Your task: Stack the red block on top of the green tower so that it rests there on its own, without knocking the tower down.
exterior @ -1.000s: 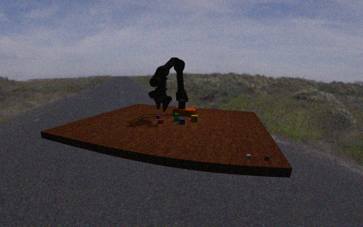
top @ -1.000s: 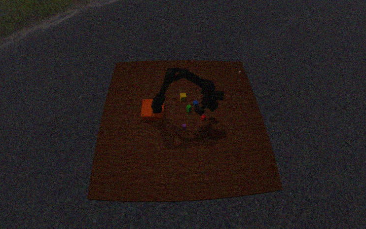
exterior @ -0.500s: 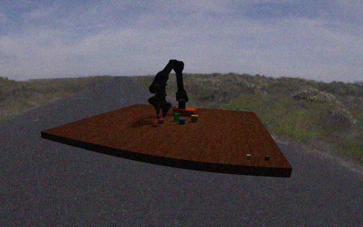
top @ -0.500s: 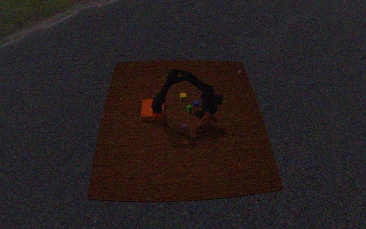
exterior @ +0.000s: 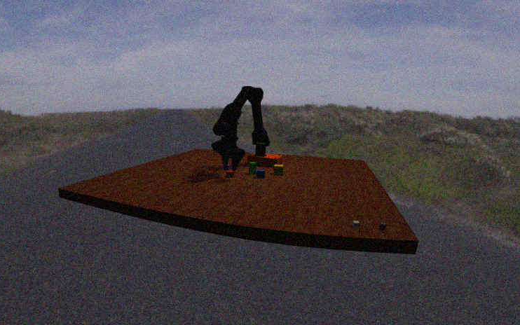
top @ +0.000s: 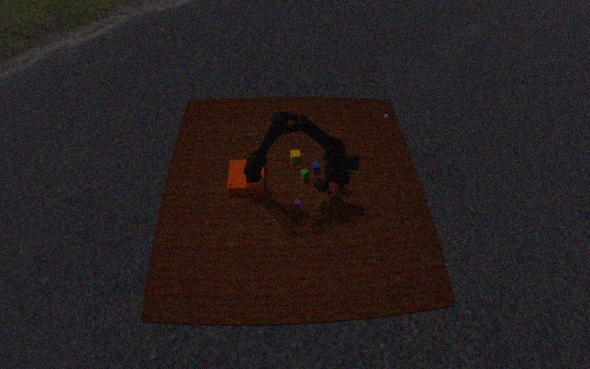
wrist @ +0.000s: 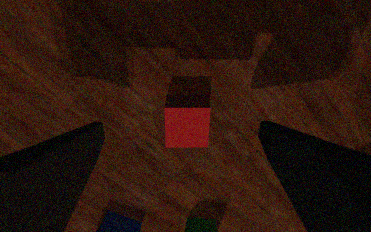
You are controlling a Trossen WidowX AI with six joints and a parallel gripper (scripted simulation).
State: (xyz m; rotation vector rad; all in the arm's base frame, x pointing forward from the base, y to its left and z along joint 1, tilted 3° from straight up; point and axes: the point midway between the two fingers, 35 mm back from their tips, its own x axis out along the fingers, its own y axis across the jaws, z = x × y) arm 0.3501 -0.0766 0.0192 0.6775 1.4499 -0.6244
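The red block (exterior: 230,174) (wrist: 187,127) sits on the wooden table top (top: 288,274) (exterior: 294,202). In the top view it is mostly hidden by the gripper. My gripper (top: 333,188) (exterior: 230,168) (wrist: 183,128) is open, pointing down just above the red block. In the wrist view the block appears between the two fingers with space on both sides, and no contact shows. The green tower (top: 304,175) (exterior: 252,167) (wrist: 202,224) stands upright a short way off, towards the arm's base. Only its top shows at the wrist view's bottom edge.
A blue block (top: 315,166) (exterior: 260,174) (wrist: 120,223) stands near the green tower. A larger yellow block (top: 295,157) (exterior: 278,169) lies beyond it. A small purple block (top: 296,202) is on the tower's other side. A white cube (exterior: 355,223) and a dark cube (exterior: 382,226) are near a far corner.
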